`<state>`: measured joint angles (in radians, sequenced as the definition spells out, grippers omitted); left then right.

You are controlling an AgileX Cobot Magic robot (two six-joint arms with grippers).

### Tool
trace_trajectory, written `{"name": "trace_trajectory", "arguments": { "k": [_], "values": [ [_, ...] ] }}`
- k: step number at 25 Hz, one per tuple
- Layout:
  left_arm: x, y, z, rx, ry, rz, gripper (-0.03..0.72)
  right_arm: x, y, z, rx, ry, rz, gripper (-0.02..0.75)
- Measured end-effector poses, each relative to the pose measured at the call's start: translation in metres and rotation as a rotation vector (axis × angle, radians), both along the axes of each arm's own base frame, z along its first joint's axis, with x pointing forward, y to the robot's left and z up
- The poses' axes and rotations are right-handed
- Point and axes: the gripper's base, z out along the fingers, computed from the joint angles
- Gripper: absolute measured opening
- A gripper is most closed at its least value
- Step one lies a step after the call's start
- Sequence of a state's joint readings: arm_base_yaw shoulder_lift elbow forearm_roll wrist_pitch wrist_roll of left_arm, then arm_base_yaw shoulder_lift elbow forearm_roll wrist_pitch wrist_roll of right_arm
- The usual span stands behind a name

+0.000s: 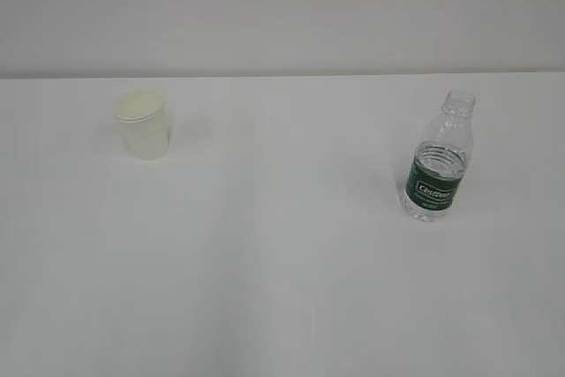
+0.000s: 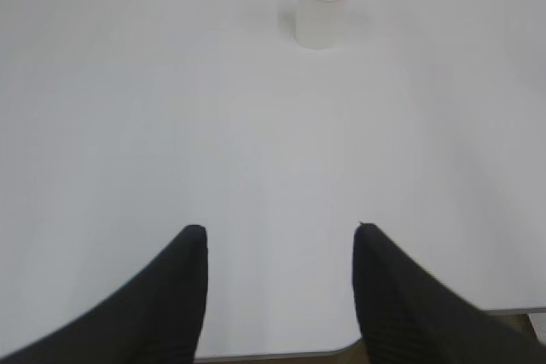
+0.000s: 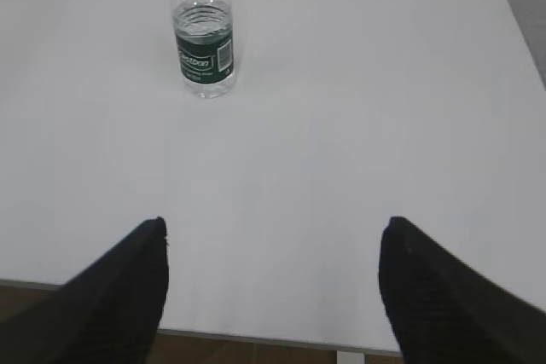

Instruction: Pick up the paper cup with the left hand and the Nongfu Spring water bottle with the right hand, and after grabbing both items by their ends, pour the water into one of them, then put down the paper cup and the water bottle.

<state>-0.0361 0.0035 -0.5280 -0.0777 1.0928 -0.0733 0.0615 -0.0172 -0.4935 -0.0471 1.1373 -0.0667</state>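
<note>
With both the left hand [image 2: 277, 232] and the right hand [image 3: 273, 223] held open and empty, the paper cup [image 1: 143, 124], well left of the water bottle [image 1: 437, 158], is judged light and crushable, best gripped gently below its rim.

A white table [image 1: 282, 271] fills the frame up to a pale wall [image 1: 282, 6] at the far edge. The paper cup [image 1: 143, 124] stands upright at far left, open mouth up. The water bottle [image 1: 437, 158] stands upright at right, uncapped, its dark green label facing the camera. Cup and bottle are well apart. The water level appears to sit just above the label, though blur makes this uncertain.
</note>
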Motion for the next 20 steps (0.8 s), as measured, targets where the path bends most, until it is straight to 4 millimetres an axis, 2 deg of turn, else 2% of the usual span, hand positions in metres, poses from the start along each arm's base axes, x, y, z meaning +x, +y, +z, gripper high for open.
{"name": "trace_trajectory", "arguments": {
  "k": [20],
  "values": [
    [0.0000,0.0000,0.0000,0.000,0.000,0.000,0.356,0.0001,-0.0026,0.0001,-0.026,-0.002,-0.018,0.575]
  ]
}}
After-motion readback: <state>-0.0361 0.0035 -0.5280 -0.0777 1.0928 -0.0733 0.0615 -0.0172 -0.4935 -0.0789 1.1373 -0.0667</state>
